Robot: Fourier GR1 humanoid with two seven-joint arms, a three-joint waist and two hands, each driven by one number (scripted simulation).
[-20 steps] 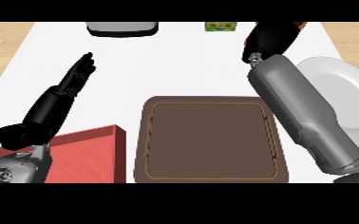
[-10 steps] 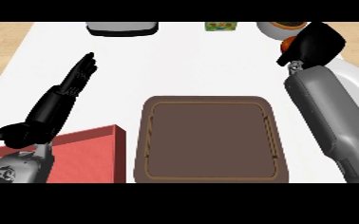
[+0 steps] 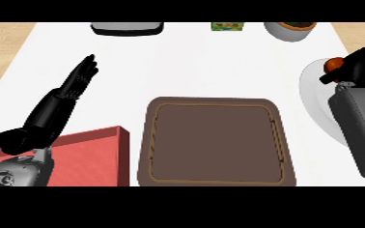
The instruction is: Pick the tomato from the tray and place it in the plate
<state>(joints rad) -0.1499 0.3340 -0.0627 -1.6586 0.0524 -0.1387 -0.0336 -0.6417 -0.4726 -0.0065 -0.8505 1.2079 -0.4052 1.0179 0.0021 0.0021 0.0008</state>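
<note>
Brown tray (image 3: 217,147) sits nearest, flat on the white surface (image 3: 192,63), with a dark inside and a lighter rim. Nothing lies in it. Just beside it, on the left, is a red box (image 3: 89,157) with low walls, partly cut off by the lower edge.

At the left, the left hand (image 3: 53,111) rests beyond the red box. Its fingers (image 3: 82,77) are straight and pressed together, pointing away up the surface. They touch nothing.

At the right edge is the white plate (image 3: 314,94), just beside the tray. The grey right forearm lies across it. The right hand (image 3: 349,70) is over the far part of the plate. Its fingers are curled around the tomato (image 3: 333,64), which shows as a small red-orange ball poking out on the hand's left side. The tomato is over the plate, in the hand. You cannot tell if it touches the plate.

Far back there is a grey object with a black lower edge, a small green box (image 3: 227,26), and a grey bowl with a brown inside (image 3: 290,30)
</note>
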